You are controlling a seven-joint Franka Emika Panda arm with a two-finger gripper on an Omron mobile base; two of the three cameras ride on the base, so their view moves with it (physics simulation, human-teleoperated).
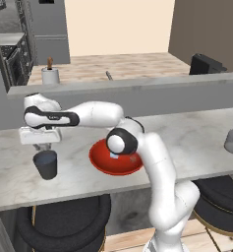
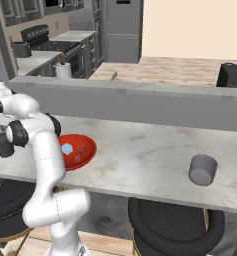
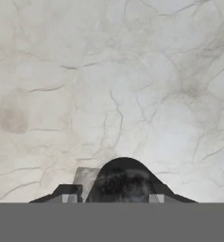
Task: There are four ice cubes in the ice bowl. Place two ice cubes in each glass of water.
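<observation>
- Two glasses stand on the marble worktop (image 1: 187,142): the dark glass (image 1: 45,164) at the left, the lighter grey glass (image 2: 203,169) far to the right.
- Between them sits the red ice bowl (image 1: 103,165), with ice cubes (image 2: 67,149) visible inside.
- End effector (image 1: 41,146) hovers directly above the dark glass; the glass rim (image 3: 125,182) shows between its fingertips (image 3: 68,195).
- Whether it grips anything cannot be told.

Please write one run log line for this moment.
pincer: above dark glass | red ice bowl: holds ice cubes | light grey glass: far right, untouched
</observation>
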